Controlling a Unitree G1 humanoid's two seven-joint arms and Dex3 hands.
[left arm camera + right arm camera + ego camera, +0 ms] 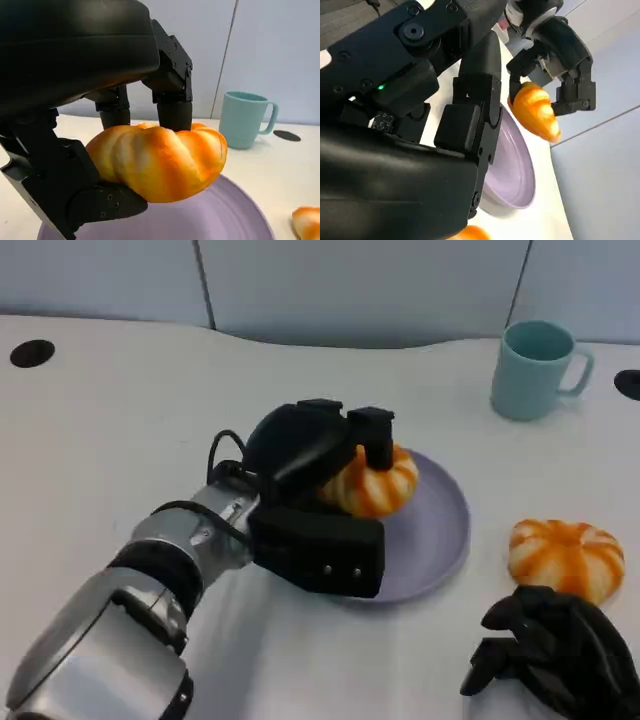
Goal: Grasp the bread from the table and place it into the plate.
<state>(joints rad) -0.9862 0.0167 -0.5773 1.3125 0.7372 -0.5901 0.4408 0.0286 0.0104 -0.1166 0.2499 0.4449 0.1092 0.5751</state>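
Left robot hand: our left robot hand (318, 472) pinches the round, ridged orange-and-cream bread roll (159, 161) between upper fingers (172, 100) and the lower ones, so the roll cannot slip during the carry.
Held bread: it hangs over the round lilac plastic plate (440, 540), apparently just clear of the dish, which we judge leaves only a lowering and release.
Plate: it sits flat on the white surface (120, 430), directly under our load, an easy target.
Right robot hand: our right robot hand (560, 658) rests low with fingers curled in on nothing, kept aside.
Second bread: another ridged orange roll (566, 556) lies on the surface just beside that hand, off the plate.
Mug: a pale teal ceramic mug (536, 368) stands well apart, beyond the plate.
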